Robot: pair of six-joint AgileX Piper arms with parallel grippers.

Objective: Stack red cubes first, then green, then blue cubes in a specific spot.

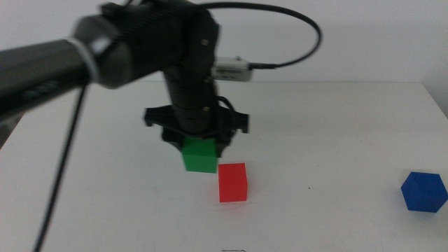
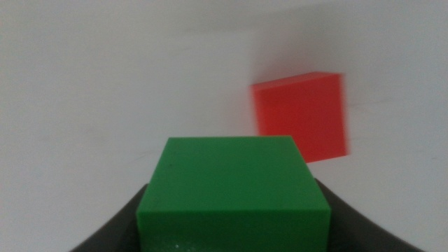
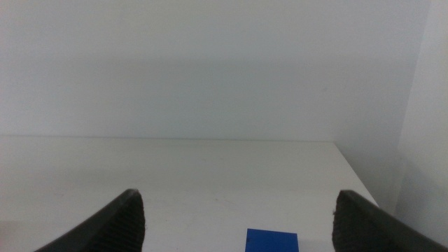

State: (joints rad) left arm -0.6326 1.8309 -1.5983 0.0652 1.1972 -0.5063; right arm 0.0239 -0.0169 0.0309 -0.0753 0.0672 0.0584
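Black arm (image 1: 140, 49), grey sleeve, looping black cable (image 1: 294, 28), dark curved jaws

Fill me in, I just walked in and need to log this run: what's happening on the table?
The left gripper has the green cube clamped between its jaws and holds it just beside the red cube, which sits on the white table near the middle. The green cube is not on the red one yet. The blue cube lies untouched far off to the right. The right gripper waits open with the blue cube just ahead of it.
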